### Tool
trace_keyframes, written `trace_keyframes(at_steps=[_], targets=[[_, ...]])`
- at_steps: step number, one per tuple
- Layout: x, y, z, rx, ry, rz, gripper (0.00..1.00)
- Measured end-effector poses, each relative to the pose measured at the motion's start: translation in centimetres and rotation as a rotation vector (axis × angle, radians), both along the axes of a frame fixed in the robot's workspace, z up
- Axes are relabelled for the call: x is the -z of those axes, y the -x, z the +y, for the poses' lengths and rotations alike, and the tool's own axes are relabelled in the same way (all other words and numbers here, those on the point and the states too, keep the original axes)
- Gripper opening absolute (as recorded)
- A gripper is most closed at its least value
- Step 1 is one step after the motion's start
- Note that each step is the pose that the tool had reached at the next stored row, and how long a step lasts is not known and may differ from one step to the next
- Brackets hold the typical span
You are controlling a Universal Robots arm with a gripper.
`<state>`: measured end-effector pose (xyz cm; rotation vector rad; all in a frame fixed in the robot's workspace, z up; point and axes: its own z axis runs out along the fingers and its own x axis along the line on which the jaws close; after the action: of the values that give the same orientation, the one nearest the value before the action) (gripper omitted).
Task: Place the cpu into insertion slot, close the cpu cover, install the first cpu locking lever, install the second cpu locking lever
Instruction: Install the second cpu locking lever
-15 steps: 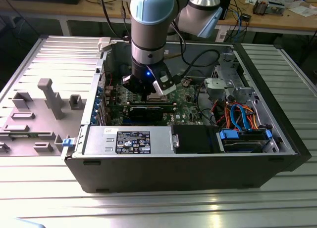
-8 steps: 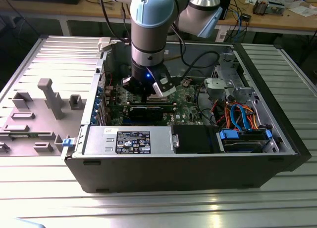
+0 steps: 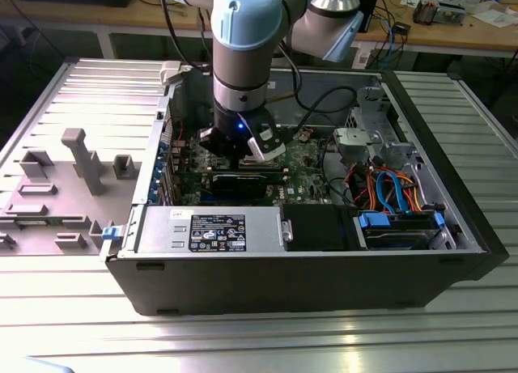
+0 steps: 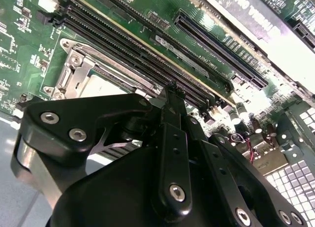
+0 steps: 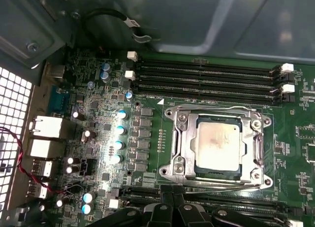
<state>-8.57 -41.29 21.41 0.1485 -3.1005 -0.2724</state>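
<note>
1. The gripper [image 3: 243, 150] is down inside the open case [image 3: 453, 219], low over the green board [image 3: 303, 158].
2. It is clenched, with nothing in it.
3. In the first wrist view the cpu [image 5: 219, 143] sits in the slot [image 5: 216, 176] – the cover [image 5: 179, 136] lies flat, framing it.
4. Thin wire levers [image 5: 216, 108] run along two edges of the cover; I cannot tell whether they are latched.
5. In the second wrist view the gripper [image 4: 173, 89] hangs just beside the cover [image 4: 74, 72], over long black slots [image 4: 133, 45].
6. Writing – a white printed label [image 3: 217, 231] on the grey box at the case front, and a small tag [image 5: 129, 21] on a black cable.
</note>
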Motion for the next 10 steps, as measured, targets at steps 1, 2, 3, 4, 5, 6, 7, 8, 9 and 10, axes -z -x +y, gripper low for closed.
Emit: trace_keyframes(at_steps=[1,2,3,4,5,6,7,8,9,10], targets=[[0.05,0.0,0.0,0.0,-0.0028,-0.0001,0.11],[0.12,0.0,0.0,0.0,-0.0085,-0.0001,0.11],[0.15,-0.01,0.01,0.0,-0.0116,-0.0001,0.11],[0.15,-0.01,0.0,0.0,-0.0119,-0.0001,0.11],[0.15,0.0,0.0,0.0,-0.012,-0.0001,0.11],[0.16,0.0,0.0,0.0,-0.0136,-0.0001,0.11],[0.17,0.0,0.0,0.0,-0.015,-0.0001,0.11],[0.18,0.0,0.0,0.0,-0.0152,-0.0001,0.11],[0.18,0.0,0.0,0.0,-0.0153,-0.0001,0.11],[0.19,0.02,0.0,0.0,-0.0171,-0.0001,0.11]])
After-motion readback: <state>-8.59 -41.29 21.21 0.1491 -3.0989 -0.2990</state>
